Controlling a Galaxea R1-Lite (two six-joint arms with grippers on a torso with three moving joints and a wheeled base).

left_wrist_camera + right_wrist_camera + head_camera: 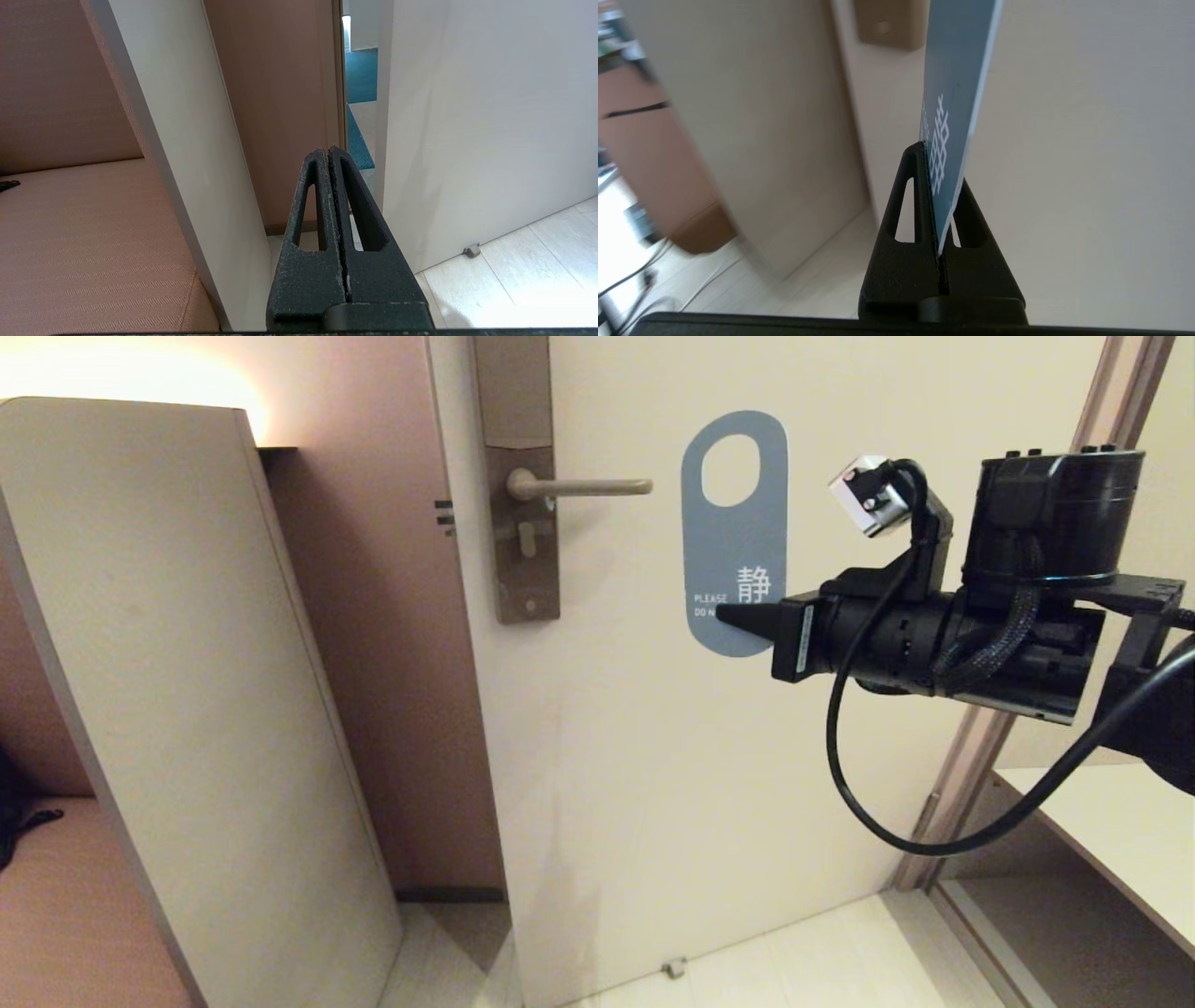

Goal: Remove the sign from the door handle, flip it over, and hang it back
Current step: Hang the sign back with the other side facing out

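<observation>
The sign (733,537), teal-blue face toward me with white lettering and a large oval hole at its top, is off the door handle (581,486) and held upright in the air to the right of the lever's tip. My right gripper (724,614) is shut on the sign's lower edge; the right wrist view shows the card (952,107) pinched between the fingers (903,219). The handle is a bare horizontal metal lever on a tall grey-brown plate (521,523). My left gripper (329,151) is shut and empty, low down, out of the head view.
The cream door (840,756) fills the middle and stands ajar, with a doorstop (674,968) at its foot. A slanted white panel (187,709) and an upholstered bench (84,242) stand to the left. A white shelf (1111,831) is at the right.
</observation>
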